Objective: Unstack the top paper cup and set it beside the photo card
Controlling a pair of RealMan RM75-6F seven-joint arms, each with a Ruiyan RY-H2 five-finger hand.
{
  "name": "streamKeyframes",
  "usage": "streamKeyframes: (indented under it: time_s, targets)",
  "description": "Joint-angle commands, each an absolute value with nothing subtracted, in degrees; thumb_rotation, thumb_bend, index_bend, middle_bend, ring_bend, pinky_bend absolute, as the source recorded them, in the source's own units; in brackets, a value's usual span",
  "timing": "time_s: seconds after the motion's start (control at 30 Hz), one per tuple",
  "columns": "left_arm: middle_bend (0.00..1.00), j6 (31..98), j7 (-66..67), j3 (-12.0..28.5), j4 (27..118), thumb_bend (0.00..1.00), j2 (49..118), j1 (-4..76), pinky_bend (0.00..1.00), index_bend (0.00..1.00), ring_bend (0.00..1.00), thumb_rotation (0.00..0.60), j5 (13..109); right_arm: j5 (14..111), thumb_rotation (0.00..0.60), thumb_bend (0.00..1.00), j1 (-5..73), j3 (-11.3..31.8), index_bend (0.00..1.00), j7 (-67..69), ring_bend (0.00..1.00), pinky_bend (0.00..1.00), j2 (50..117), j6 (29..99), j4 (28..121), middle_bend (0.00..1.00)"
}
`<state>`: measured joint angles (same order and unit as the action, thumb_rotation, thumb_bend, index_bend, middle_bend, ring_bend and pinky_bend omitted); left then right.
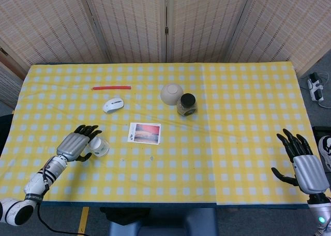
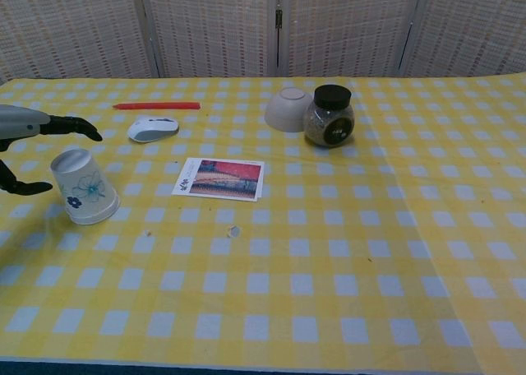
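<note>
An upside-down white paper cup stack [image 1: 98, 146] [image 2: 83, 187] with a blue flower print stands on the yellow checked cloth, left of the photo card [image 1: 145, 133] [image 2: 219, 178]. My left hand [image 1: 77, 143] [image 2: 33, 145] is right beside the cup on its left, fingers spread around it, thumb low and the other fingers above. It holds nothing. Whether any finger touches the cup cannot be told. My right hand [image 1: 305, 166] hovers open at the table's right front edge, far from the cup.
Behind the card lie a white computer mouse [image 1: 113, 105] [image 2: 153, 128] and a red pen [image 1: 111, 87] [image 2: 156, 106]. An overturned cream bowl [image 1: 171, 93] [image 2: 287, 109] and a black-lidded jar [image 1: 186, 104] [image 2: 329, 116] stand at centre back.
</note>
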<state>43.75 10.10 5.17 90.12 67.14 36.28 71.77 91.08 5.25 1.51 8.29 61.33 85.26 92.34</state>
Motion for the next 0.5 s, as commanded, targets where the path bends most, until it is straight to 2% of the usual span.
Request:
streamKeyframes:
  time_s: [0.03,0.5]
  targets:
    - [0.04,43.2,9.7,5.1,89.9,0.44,67.4,36.8,0.01,0.15,0.02,0.6,70.9,91.0,0.6,0.28,5.3,1.5,0.0,8.4,0.09,0.0,61.4,85.1,92.2,0.0]
    - [0.04,42.8,8.5,5.1,90.6,0.44,66.8,38.3,0.02,0.24,0.04,0.6,69.1,90.6,0.6,0.28,5.7,1.6,0.0,9.4,0.1,0.0,61.6,84.4,91.4,0.0]
